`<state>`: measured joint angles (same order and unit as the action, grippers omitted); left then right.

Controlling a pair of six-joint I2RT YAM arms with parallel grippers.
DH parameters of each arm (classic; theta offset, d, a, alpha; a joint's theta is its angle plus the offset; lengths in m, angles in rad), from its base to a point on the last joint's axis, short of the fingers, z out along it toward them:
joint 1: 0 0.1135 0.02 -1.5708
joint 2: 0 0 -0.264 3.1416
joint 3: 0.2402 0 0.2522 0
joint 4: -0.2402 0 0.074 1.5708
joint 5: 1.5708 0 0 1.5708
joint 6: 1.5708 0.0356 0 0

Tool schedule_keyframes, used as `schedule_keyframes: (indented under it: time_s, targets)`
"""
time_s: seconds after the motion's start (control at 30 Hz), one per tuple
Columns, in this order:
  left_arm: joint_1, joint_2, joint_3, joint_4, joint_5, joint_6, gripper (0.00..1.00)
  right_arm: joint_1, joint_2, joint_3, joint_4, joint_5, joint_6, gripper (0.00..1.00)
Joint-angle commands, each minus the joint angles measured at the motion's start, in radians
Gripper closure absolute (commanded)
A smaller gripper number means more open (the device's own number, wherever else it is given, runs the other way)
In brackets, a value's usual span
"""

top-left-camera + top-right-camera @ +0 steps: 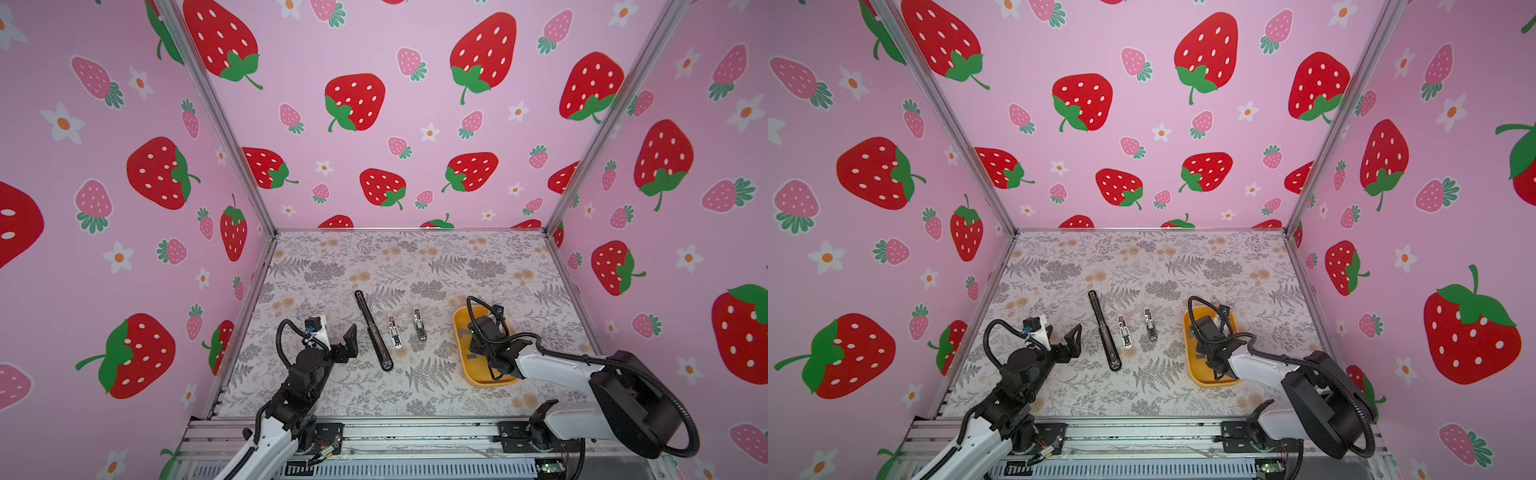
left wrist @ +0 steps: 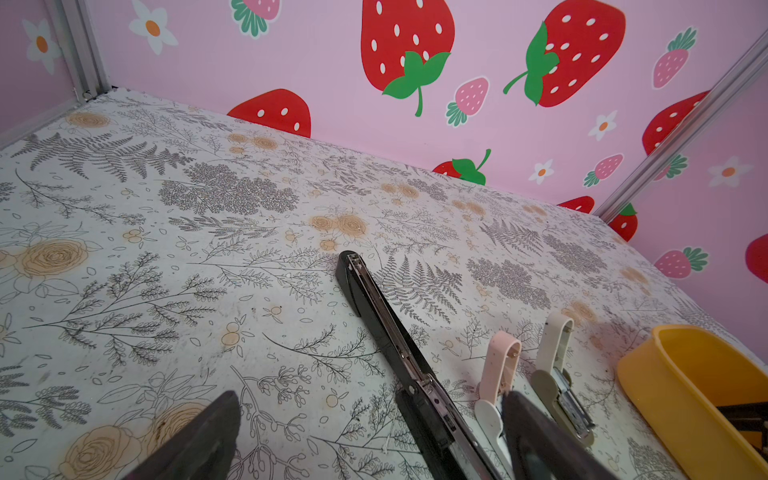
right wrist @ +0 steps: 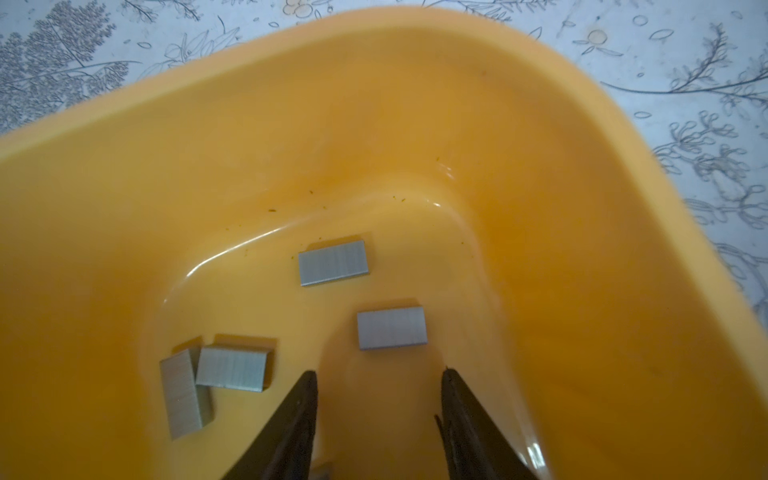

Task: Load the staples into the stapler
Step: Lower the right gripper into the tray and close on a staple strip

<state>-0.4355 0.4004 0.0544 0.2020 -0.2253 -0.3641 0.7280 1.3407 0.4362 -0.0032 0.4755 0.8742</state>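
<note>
The staples (image 3: 392,328) lay as short grey strips, four showing clearly, on the floor of the yellow tray (image 3: 374,83). I judge they were gathered there so they would not scatter over the patterned table (image 2: 166,291). One strip lay just ahead of the right gripper (image 3: 379,374), roughly in line with the gap between its tips. A second lay farther ahead, and two more touched each other off to the outside of one jaw.

The right jaws pointed down into the tray, partway open with nothing gripped (a gap that seemed to suit so small a strip), probably lined up for the nearest one.

The left gripper (image 2: 370,401) was spread fully wide and empty, hovering low over the table. The long black stapler (image 2: 386,332) ran just inside one jaw, with the pink stapler (image 2: 498,370) and beige stapler (image 2: 555,365) beyond that jaw. All three lay opened out, likely so a strip could be dropped in. I could not tell which was meant.
</note>
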Motion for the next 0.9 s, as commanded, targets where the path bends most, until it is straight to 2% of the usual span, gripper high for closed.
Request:
schedule_keyframes:
  time_s: [0.0, 0.53, 0.87]
  targets:
    - [0.003, -0.009, 0.002, -0.01, -0.01, -0.012, 0.01, -0.007, 0.034, -0.007, -0.002, 0.006, 0.024, 0.49]
    - [0.003, -0.007, 0.002, -0.009, -0.019, -0.01, 0.01, -0.02, 0.216, 0.097, 0.052, 0.013, -0.027, 0.5]
    - [0.003, -0.007, 0.002, -0.007, -0.019, -0.01, 0.01, -0.019, 0.222, 0.119, -0.054, 0.095, -0.027, 0.53]
